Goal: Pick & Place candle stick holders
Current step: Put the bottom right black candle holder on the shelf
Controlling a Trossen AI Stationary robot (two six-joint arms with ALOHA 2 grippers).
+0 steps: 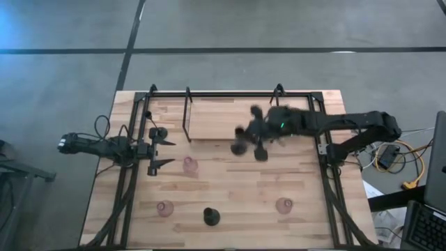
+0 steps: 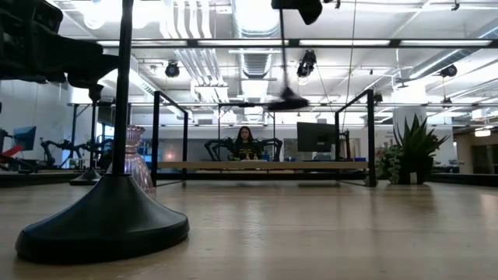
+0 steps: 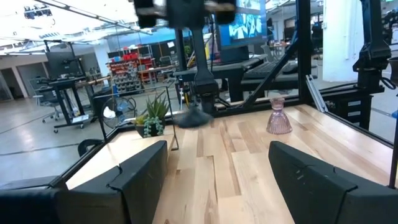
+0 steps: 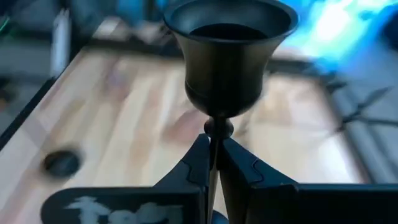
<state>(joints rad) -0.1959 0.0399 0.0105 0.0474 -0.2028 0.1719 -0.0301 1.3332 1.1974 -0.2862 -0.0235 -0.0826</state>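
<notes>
I have the right tool clamped on the thin stem of a black candle stick holder, just under its cup. From above, that right tool sits over the middle of the bench, toward its far side. The low view shows the holder's round base hanging clear of the wood. It is blurred in that view and from above, so I judge it is in carriage, not placed.

What the coming move turns on: the stem runs across the fingers, cup up and base down, so the long axis has only to stay about upright for the base to meet the bench flat.

A second black holder stands at the near edge, with three pink glass holders on the bench's near half. All lie nearer me than the right tool.

The left tool waits at the left side, fingers apart and empty. It is much nearer that pink holder than the right arm is.
</notes>
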